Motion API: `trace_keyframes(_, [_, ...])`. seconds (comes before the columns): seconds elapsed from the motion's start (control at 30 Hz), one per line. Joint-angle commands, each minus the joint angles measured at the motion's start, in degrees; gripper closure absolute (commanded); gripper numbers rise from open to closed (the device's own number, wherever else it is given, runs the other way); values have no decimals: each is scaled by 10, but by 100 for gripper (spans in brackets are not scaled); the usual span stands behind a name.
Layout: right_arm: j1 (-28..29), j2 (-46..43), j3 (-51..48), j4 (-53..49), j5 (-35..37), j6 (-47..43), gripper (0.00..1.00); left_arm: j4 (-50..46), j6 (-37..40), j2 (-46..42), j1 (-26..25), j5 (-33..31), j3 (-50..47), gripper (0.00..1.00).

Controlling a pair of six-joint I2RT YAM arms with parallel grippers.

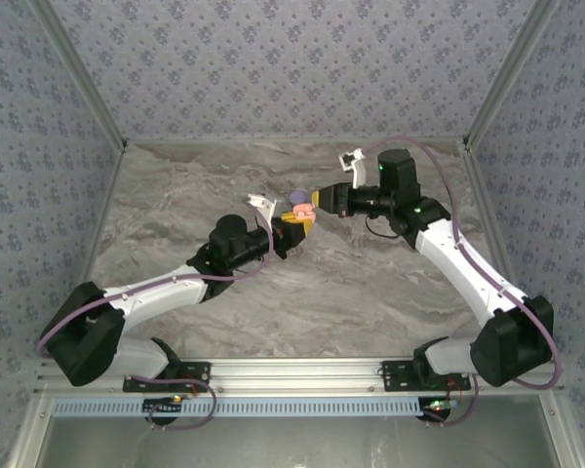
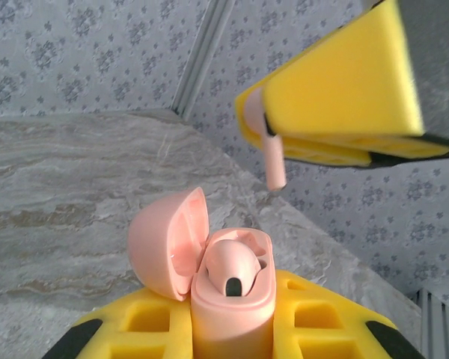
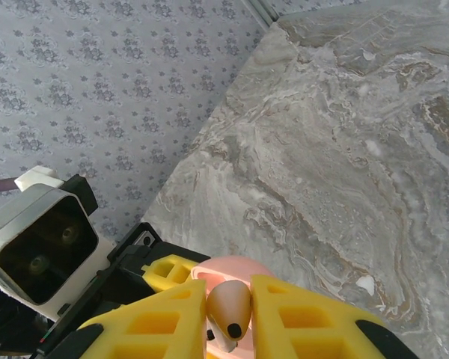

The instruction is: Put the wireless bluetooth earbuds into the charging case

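My left gripper (image 2: pixel 232 318) is shut on a pale pink charging case (image 2: pixel 232 299), held upright with its lid (image 2: pixel 165 243) swung open to the left. One pink earbud (image 2: pixel 230 265) sits in the case. My right gripper (image 3: pixel 230 314) is shut on a second pink earbud (image 3: pixel 228 308), head up and stem down. In the left wrist view that stem (image 2: pixel 275 161) hangs from the yellow fingers (image 2: pixel 337 90), above and to the right of the case and apart from it. In the top view the two grippers (image 1: pixel 291 230) (image 1: pixel 319 202) meet mid-table.
A small lavender object (image 1: pixel 297 198) lies just beyond the meeting grippers. A tiny whitish speck (image 3: pixel 366 284) rests on the marble table (image 3: pixel 344 149). Patterned walls enclose the table on three sides. The left wrist camera (image 3: pixel 41 243) is close beside the right fingers.
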Motion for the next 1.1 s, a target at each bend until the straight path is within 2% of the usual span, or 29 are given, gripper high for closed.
trace_keyframes(0.0, [6, -16, 17, 18, 6, 9, 77, 57, -14, 2, -4, 20, 0, 88])
trace_keyframes(1.07, [31, -22, 14, 1, 22, -18, 76, 83, -44, -1, -4, 23, 9, 88])
